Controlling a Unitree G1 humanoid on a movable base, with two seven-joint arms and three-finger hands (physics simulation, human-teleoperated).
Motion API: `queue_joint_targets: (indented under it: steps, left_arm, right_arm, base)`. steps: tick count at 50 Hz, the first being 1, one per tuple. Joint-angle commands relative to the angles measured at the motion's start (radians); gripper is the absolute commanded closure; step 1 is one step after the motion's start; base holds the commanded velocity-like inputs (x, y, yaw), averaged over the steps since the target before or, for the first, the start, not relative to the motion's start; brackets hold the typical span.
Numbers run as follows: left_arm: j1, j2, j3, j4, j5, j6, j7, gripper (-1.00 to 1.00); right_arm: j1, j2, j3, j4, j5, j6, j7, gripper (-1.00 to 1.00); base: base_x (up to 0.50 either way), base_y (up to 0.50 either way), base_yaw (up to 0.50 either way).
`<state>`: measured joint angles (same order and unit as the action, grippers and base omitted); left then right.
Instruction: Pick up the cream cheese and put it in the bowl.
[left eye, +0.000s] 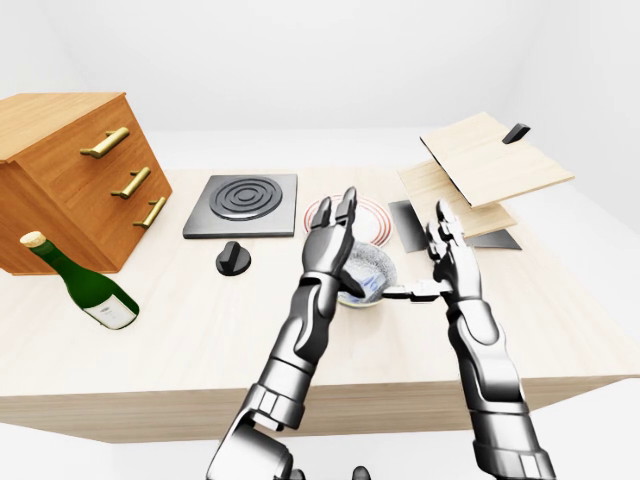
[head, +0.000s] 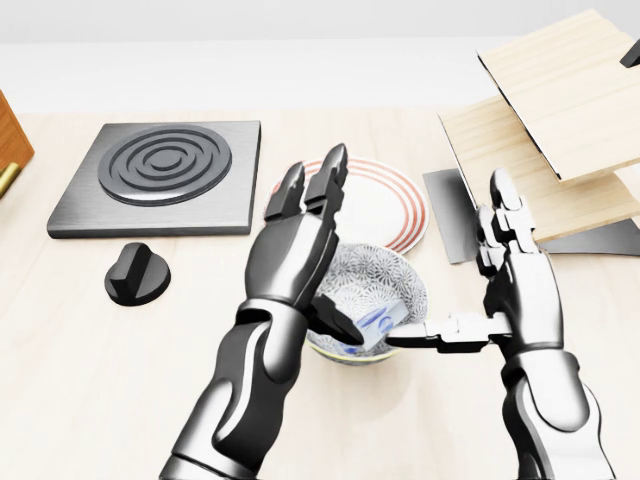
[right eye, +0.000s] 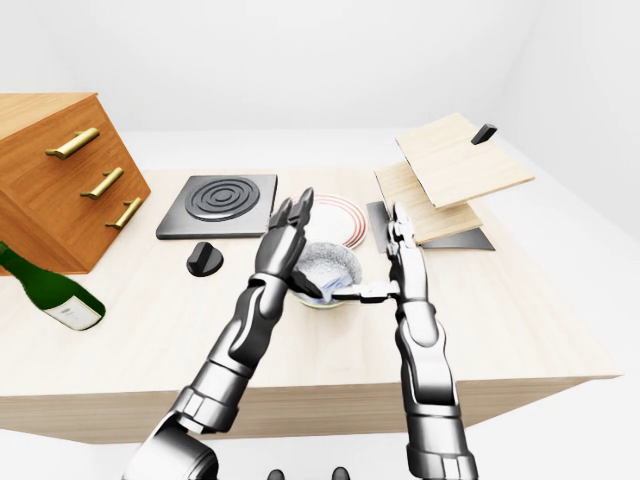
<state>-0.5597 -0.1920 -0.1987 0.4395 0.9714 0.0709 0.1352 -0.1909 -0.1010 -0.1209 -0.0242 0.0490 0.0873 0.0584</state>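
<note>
Nearest the bottom of the head view, the robot's metal left hand (head: 300, 235) stands over the left rim of the small patterned blue-and-white ceramic bowl (head: 395, 285), fingers spread and pointing up the frame, gripping nothing. Just right of its thumb tip, in the lower part of the bowl, lies the flat blue-and-white cream cheese packet (head: 378, 322), tilted against the inner wall. So the packet looks delivered; what I'd call the step in hand is getting clear without disturbing it.

The right hand (head: 515, 290) stands at the bowl's right side, fingers extended and apart, its thumb reaching leftward to the rim; whether it actually touches the rim I cannot tell. To do this well, I'd lift the left hand straight up before swinging it away, since its thumb sits close to the packet and a sideways drag could flip it out. The right thumb should draw back to the right, not downward, or the bowl may tip.

Farther up the frame sits the white plate with red rings (head: 400, 205), just beyond the bowl. At upper left are the square grey stove plate (head: 160, 175) and its black knob (head: 136, 273); at upper right, stacked pale wooden boards (head: 560, 130).
</note>
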Motion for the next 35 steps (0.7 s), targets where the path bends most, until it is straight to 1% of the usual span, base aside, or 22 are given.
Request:
queue_joint_targets:
  steps: [1,2,3,4,5,7,10,12,15,16,18,20,23,25,28,30,31,32,35]
  left_arm:
    - [0.082,0.06,0.066,-0.432,-0.203,0.016,-0.124,-1.0]
    - [0.078,0.078,0.096,-0.493,-0.253,0.016,-0.135,-1.0]
    - [0.078,0.087,0.09,-0.498,-0.265,0.016,-0.13,-1.0]
    - [0.074,0.105,0.117,-0.547,-0.308,0.016,-0.136,-1.0]
    - [0.077,0.116,0.125,-0.581,-0.342,0.016,-0.152,-1.0]
    - [0.08,0.137,0.142,-0.653,-0.392,0.016,-0.156,-1.0]
    - [0.099,0.162,0.153,-0.761,-0.449,0.016,-0.18,-1.0]
    - [0.127,0.179,0.155,-0.859,-0.465,0.016,-0.197,-1.0]
    - [0.168,0.188,0.168,-0.984,-0.507,0.016,-0.208,-1.0]
    - [0.187,0.186,0.179,-1.043,-0.542,0.016,-0.219,-1.0]
    - [0.215,0.189,0.184,-1.127,-0.583,0.016,-0.236,-1.0]
    - [0.222,0.194,0.195,-1.182,-0.623,0.016,-0.218,-1.0]
    - [0.247,0.191,0.2,-1.297,-0.7,0.016,-0.213,-1.0]
    - [0.262,0.204,0.192,-1.329,-0.713,0.016,-0.203,-1.0]
    - [0.262,0.195,0.221,-1.367,-0.807,0.016,-0.19,-1.0]
    - [0.257,0.203,0.235,-1.378,-0.855,0.016,-0.17,-1.0]
    - [0.26,0.217,0.235,-1.363,-0.864,0.016,-0.164,-1.0]
    - [0.263,0.214,0.241,-1.359,-0.889,0.016,-0.155,-1.0]
    - [0.277,0.229,0.235,-1.362,-0.914,0.016,-0.144,-1.0]
  right_arm:
    - [0.01,-0.014,-0.028,-0.337,0.006,0.0,-0.006,-1.0]
    - [0.002,-0.017,-0.027,-0.4,0.004,0.0,-0.008,-1.0]
    - [-0.004,-0.016,-0.026,-0.43,0.002,0.0,-0.009,-1.0]
    - [-0.01,-0.015,-0.023,-0.455,-0.002,0.0,-0.009,-1.0]
    - [-0.015,-0.015,-0.018,-0.469,-0.008,0.0,-0.007,-1.0]
    - [-0.026,-0.011,-0.011,-0.51,-0.015,0.0,-0.008,-1.0]
    - [-0.041,-0.005,0.003,-0.564,-0.026,0.0,-0.009,-1.0]
    - [-0.052,-0.001,0.012,-0.603,-0.033,0.0,-0.01,-1.0]
    - [-0.074,0.008,0.023,-0.673,-0.036,0.0,-0.017,-1.0]
    - [-0.084,0.011,0.034,-0.703,-0.043,0.0,-0.025,-1.0]
    - [-0.102,0.014,0.064,-0.752,-0.062,0.0,-0.033,-1.0]
    - [-0.119,0.022,0.086,-0.78,-0.085,0.0,-0.041,-1.0]
    - [-0.14,0.039,0.131,-0.836,-0.119,0.0,-0.047,-1.0]
    - [-0.148,0.048,0.139,-0.847,-0.13,0.0,-0.038,-1.0]
    - [-0.151,0.058,0.151,-0.831,-0.148,0.0,-0.029,-1.0]
    - [-0.146,0.065,0.155,-0.808,-0.153,0.0,-0.022,-1.0]
    - [-0.143,0.068,0.157,-0.793,-0.155,0.0,-0.019,-1.0]
    - [-0.14,0.07,0.159,-0.777,-0.158,0.0,-0.016,-1.0]
    - [-0.131,0.075,0.165,-0.778,-0.167,0.0,-0.008,-1.0]
  base:
    - [0.0,0.0,0.0]
    - [0.0,0.0,0.0]
    - [0.0,0.0,0.0]
    - [0.0,0.0,0.0]
    - [0.0,0.0,0.0]
    - [0.0,0.0,0.0]
    - [0.0,0.0,0.0]
    - [0.0,0.0,0.0]
    - [0.0,0.0,0.0]
    - [0.0,0.0,0.0]
    - [0.0,0.0,0.0]
    - [0.0,0.0,0.0]
    - [0.0,0.0,0.0]
    - [0.0,0.0,0.0]
    - [0.0,0.0,0.0]
    - [0.0,0.0,0.0]
    - [0.0,0.0,0.0]
    - [0.0,0.0,0.0]
    - [0.0,0.0,0.0]
